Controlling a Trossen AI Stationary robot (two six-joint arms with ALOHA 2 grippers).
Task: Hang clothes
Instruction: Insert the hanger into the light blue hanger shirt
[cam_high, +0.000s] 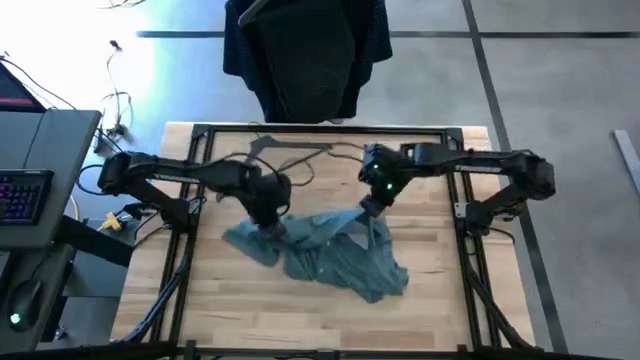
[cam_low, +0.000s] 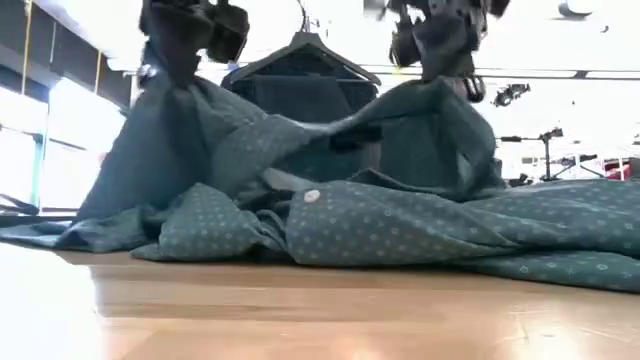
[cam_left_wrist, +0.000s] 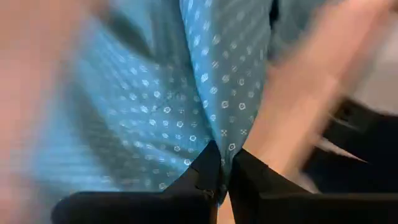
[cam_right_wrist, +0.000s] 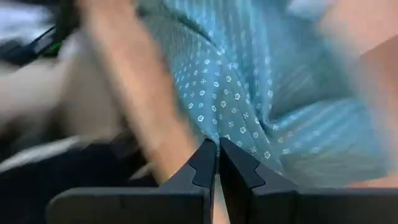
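Teal shirt pinched at both ends, hanging not yet done.

Each arm has a fold of the teal shirt (cam_high: 325, 250) nipped tight: the left end effector (cam_high: 268, 222) at one side, the right end effector (cam_high: 368, 208) at the other, fingers closed on cloth. Most of it lies heaped mid-desk (cam_high: 440, 300). Dark garments (cam_high: 305, 55) already hang beyond the far edge; the hanger (cam_high: 285, 152) lies near that edge, untouched. Bare wood all round gives room to lift, I'd say.
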